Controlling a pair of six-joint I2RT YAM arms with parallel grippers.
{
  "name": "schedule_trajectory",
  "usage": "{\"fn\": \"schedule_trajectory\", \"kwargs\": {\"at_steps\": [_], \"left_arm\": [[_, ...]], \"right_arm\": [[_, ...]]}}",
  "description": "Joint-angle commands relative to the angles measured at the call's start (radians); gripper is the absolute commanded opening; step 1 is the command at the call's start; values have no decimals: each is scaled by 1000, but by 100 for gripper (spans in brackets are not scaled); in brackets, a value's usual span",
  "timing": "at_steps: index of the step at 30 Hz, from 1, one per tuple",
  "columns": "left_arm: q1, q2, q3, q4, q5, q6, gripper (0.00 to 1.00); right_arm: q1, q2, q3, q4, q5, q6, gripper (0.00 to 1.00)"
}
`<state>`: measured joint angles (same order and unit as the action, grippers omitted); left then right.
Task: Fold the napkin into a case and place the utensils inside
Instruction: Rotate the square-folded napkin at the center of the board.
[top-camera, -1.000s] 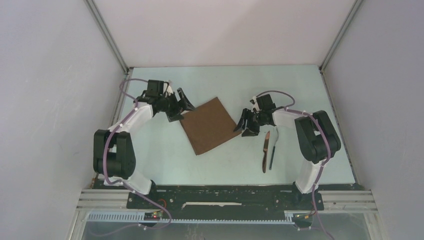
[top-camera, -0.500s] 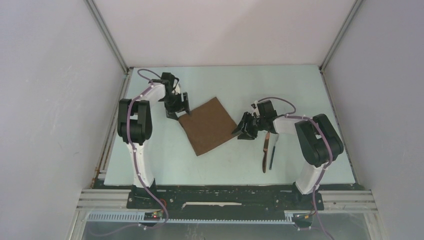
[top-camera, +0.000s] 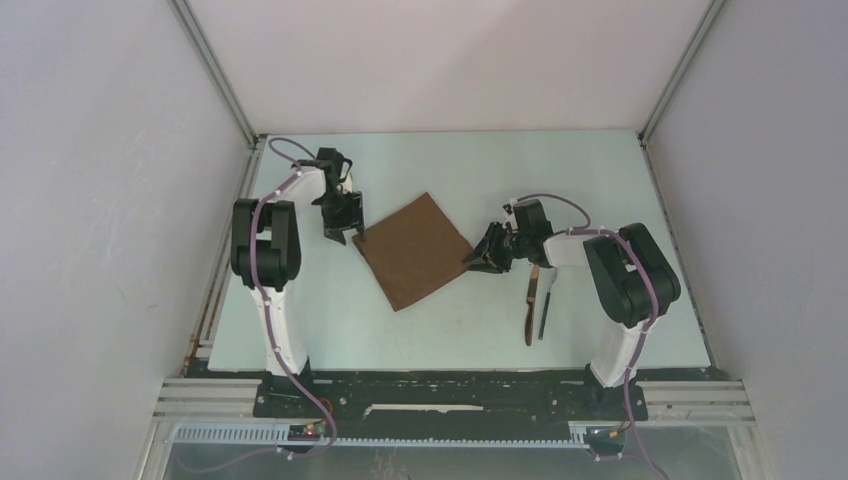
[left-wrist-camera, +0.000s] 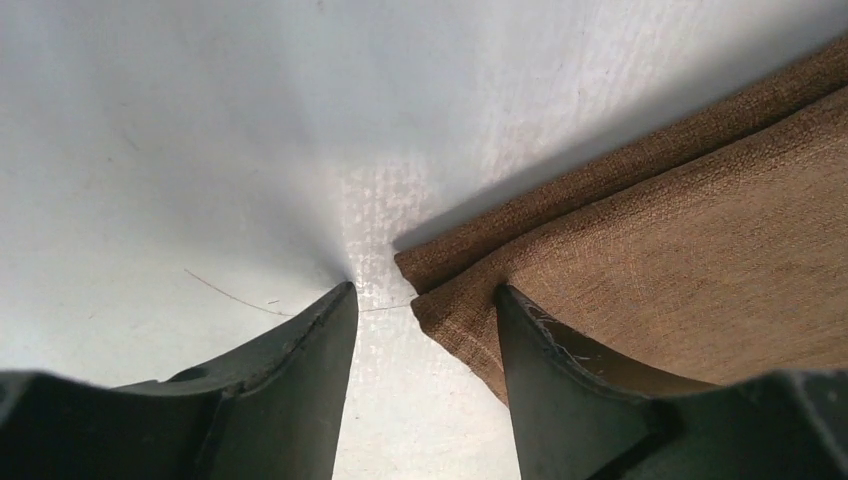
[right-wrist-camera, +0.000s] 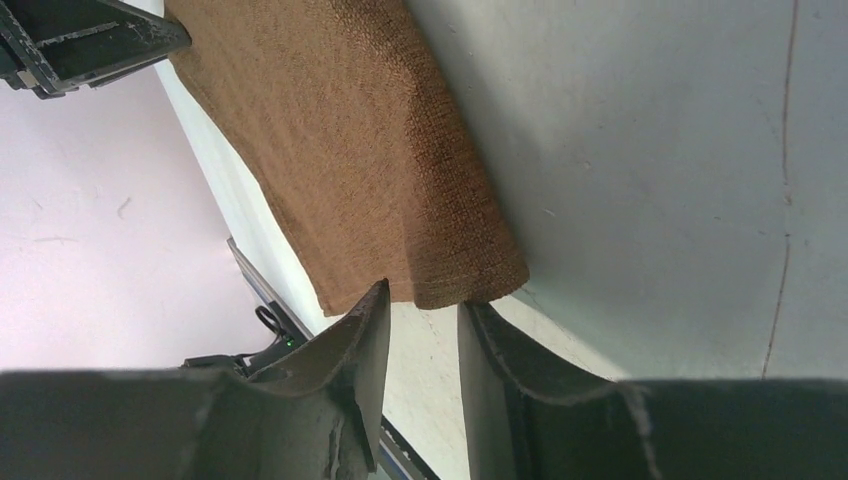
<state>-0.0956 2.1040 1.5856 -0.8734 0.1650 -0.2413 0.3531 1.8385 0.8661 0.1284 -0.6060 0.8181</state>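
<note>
Closest to us, the left arm (top-camera: 268, 250) and right arm (top-camera: 625, 275) are bolted to the black rail (top-camera: 450, 392) along the near edge of the table (top-camera: 330, 330). Just past that, toward the near right corner, the utensils lie side by side and run near-to-far. The brown knife (top-camera: 531, 310) is on the left and the thinner dark piece (top-camera: 545, 312) is right next to it. In the overhead view their far ends come up to the right arm's forearm.

Further in, around the middle of the table, the napkin (top-camera: 412, 250) lies flat, turned like a diamond with 1 corner pointing at the near edge.

The right gripper (top-camera: 478, 260) is down at the napkin's right corner. Its fingers (right-wrist-camera: 350, 350) have only a narrow gap between them, and the cloth corner sits right at the tips. We can see bare table through the gap, so we wouldn't call it pinched.

The left gripper (top-camera: 343, 230) is at the napkin's left corner, a bit further back. Its fingers (left-wrist-camera: 310, 340) are noticeably wider apart – 1 tip on bare table, the other over the cloth edge. From that wrist camera we can see 2 layers of fabric, with their edges slightly offset.

Beyond all that, white walls (top-camera: 450, 60) rise from the table's far edge.
</note>
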Motion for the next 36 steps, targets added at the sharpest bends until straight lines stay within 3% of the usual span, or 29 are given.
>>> {"fn": "schedule_trajectory", "kwargs": {"at_steps": [1,8,13,16,19,24,32,36], "left_arm": [[6,-69,7,-7,-69,32,61],[14,-122,-48,23,-92,-39,55],[34,-307,-157,119,5,-131,69],[120,-320,-216,191,151,-190,79],[159,-248,-207,195,268,-194,77],[152,-207,-235,187,280,-151,71],[151,-146,-234,147,258,-74,69],[151,-163,-289,143,237,-81,58]], "right_arm": [[-13,12,-3,32,16,3,37],[-39,95,132,1,52,-30,29],[-58,253,386,-71,40,-128,30],[-65,341,606,-248,20,-246,37],[-62,392,824,-546,84,-373,45],[-56,239,713,-622,74,-424,61],[-25,57,430,-515,-8,-398,60],[12,52,397,-507,0,-400,59]]}}
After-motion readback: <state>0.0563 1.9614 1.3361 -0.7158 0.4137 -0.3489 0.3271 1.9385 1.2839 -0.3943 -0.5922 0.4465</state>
